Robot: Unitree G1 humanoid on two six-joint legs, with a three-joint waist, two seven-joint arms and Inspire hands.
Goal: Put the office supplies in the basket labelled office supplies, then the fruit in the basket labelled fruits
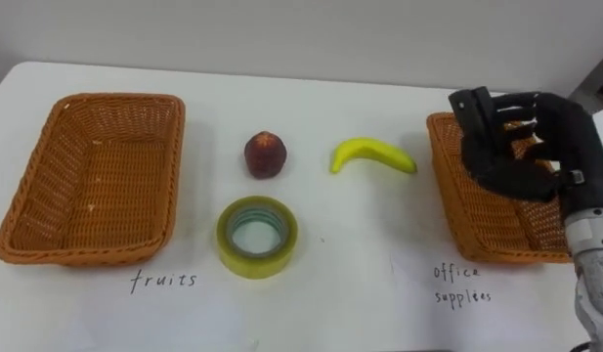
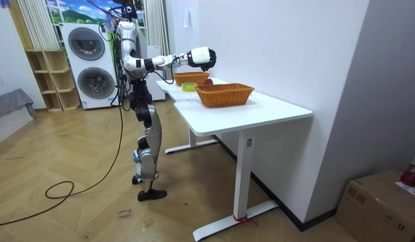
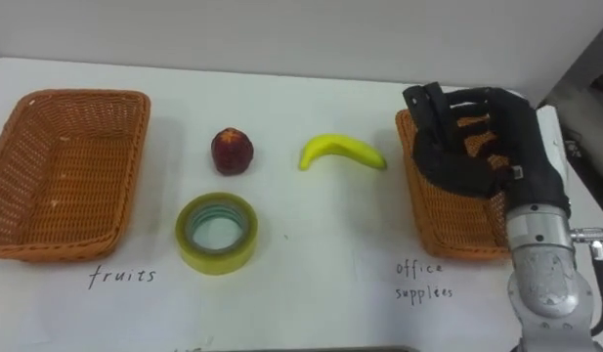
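The right robot hand (image 1: pixel 516 147) hovers mostly closed around a black object above the office-supplies basket (image 1: pixel 452 191). It should probably lower the black object into the basket and let go.

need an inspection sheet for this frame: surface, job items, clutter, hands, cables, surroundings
surface: white table, with a handwritten label in front of each basket
job's things: left basket holds nothing; right basket is partly hidden by the hand and its visible part holds nothing; dark red fruit, banana and tape roll lie on the table between the baskets, apart from each other
clutter: nothing seen
hands: right hand hovers over the right basket, fingers loosely bent, holding a black object
cables: nothing seen besides the robot's own
surroundings: washing machines, wooden shelf, cardboard box
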